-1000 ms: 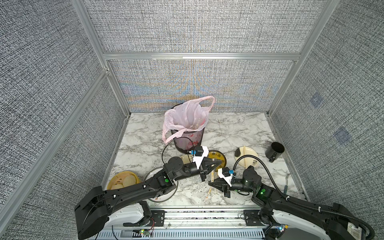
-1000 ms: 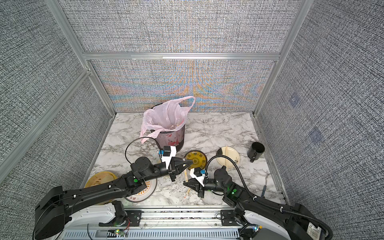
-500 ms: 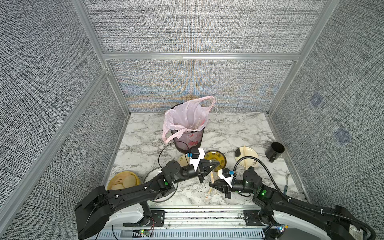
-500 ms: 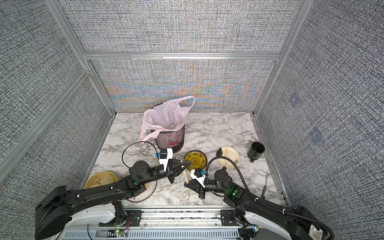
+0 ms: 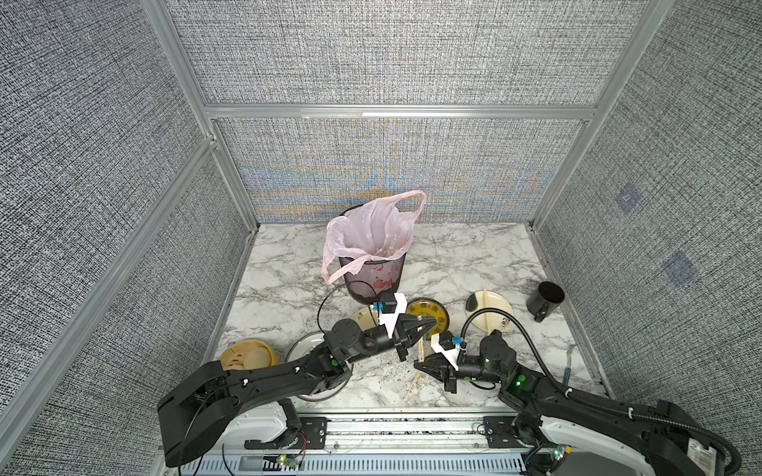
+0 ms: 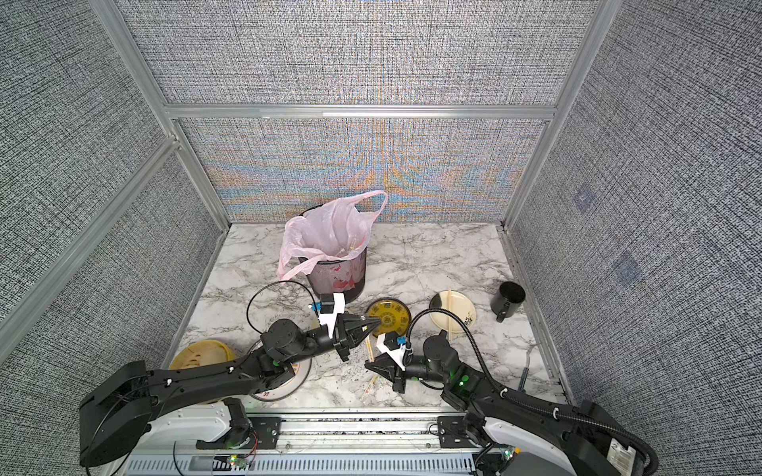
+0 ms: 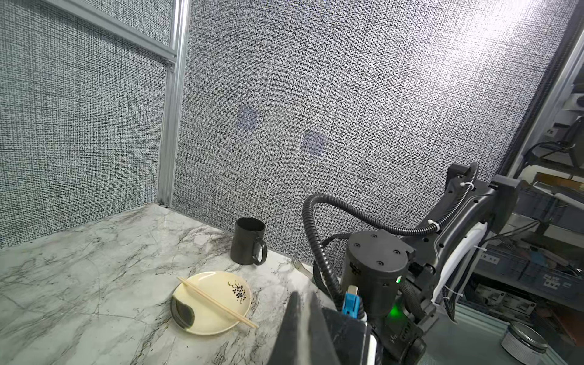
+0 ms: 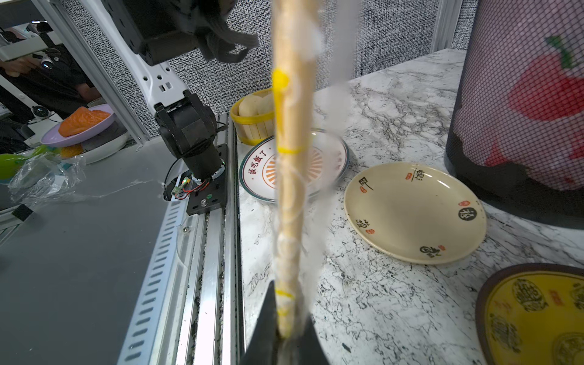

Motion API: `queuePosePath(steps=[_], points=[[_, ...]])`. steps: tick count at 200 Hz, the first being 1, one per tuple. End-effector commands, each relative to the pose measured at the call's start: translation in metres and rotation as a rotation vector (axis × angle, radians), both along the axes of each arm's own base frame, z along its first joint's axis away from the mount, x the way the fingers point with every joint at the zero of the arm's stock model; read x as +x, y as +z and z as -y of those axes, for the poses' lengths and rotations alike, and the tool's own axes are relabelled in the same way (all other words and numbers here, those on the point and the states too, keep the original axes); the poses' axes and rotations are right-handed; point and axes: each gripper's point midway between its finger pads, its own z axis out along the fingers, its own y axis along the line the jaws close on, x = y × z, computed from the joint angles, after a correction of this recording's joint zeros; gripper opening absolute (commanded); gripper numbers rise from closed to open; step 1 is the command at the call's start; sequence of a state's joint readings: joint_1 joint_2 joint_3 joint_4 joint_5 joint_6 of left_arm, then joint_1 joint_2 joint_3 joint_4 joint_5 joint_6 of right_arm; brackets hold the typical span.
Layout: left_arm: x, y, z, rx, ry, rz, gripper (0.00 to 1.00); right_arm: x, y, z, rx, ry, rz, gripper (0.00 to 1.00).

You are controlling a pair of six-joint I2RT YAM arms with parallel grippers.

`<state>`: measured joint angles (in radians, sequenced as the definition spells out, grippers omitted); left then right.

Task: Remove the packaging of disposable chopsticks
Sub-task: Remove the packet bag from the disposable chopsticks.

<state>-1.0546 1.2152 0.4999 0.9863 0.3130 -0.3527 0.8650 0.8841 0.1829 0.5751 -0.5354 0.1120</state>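
Observation:
My right gripper (image 8: pixel 287 303) (image 5: pixel 417 365) is shut on one end of a wrapped pair of disposable chopsticks (image 8: pixel 290 126) (image 5: pixel 421 352). The pair sits in clear packaging (image 8: pixel 335 94) with yellow-orange print, which hangs loose beside the sticks. The pair reaches toward my left gripper (image 7: pixel 303 294) (image 5: pixel 432 322), which is shut with a pale strip of film between its fingers. That gripper hovers over the yellow plate (image 5: pixel 438 314). A bare pair (image 7: pixel 215 301) lies across a cream plate (image 7: pixel 205 322). More sticks and wrapper bits (image 5: pixel 414 385) lie near the front edge.
A black mesh bin (image 5: pixel 373 284) lined with a pink bag stands behind the grippers. A black mug (image 5: pixel 544 301) is at the right wall. A cream plate (image 8: pixel 410 211), a white printed plate (image 8: pixel 262 170) and a bamboo steamer (image 5: pixel 247 360) lie to the left.
My left gripper has barely moved and is still over the yellow plate. The right gripper has barely moved and keeps its grip.

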Motion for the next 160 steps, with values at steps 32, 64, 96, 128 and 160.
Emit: queuePosePath(steps=[32,64,96,128,160], points=[[0.000,-0.024,-0.003,0.117,0.012,-0.029,0.05,0.005,0.042,-0.005,0.140,-0.007,0.091,0.00],[-0.001,-0.020,-0.004,0.140,0.016,-0.020,0.06,0.008,0.033,-0.007,0.108,-0.010,0.073,0.00],[-0.002,-0.020,-0.001,0.133,-0.002,-0.021,0.08,0.010,0.032,-0.011,0.104,-0.007,0.066,0.00],[-0.006,-0.020,0.001,0.125,-0.027,-0.020,0.04,0.010,0.031,-0.012,0.103,-0.005,0.063,0.00],[-0.003,-0.022,0.000,0.124,-0.013,-0.026,0.00,0.009,0.031,-0.010,0.104,-0.009,0.068,0.00]])
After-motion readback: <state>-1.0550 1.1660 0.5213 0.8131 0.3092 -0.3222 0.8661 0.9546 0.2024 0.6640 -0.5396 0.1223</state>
